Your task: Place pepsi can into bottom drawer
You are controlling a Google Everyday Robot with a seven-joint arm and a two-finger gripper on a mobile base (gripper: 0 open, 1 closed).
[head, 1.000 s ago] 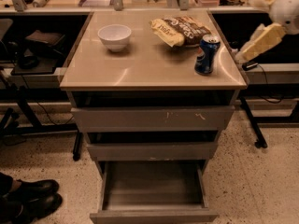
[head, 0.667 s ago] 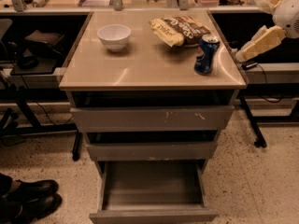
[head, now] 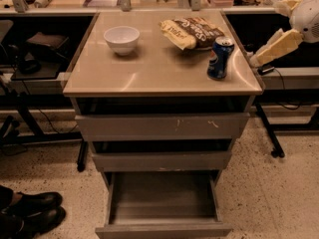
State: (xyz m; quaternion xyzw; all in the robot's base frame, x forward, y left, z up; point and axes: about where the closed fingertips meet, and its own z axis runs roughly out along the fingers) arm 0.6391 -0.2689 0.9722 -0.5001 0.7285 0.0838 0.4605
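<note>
The pepsi can (head: 219,59) stands upright near the right front corner of the cabinet top (head: 149,71). It is blue with a silver top. My gripper (head: 256,59) is to the right of the can, just off the cabinet's right edge, at about the can's height and apart from it. It holds nothing. The bottom drawer (head: 162,195) is pulled out at floor level, and its flat inside is bare.
A white bowl (head: 121,38) and a chip bag (head: 192,31) lie at the back of the top. The scratched top drawer (head: 162,127) and middle drawer (head: 162,161) are slightly ajar. Black shoes (head: 30,213) are at the lower left. Desks flank both sides.
The white upper part of my arm has sunk slightly at the right edge. The gripper's tip and the can have not moved.
</note>
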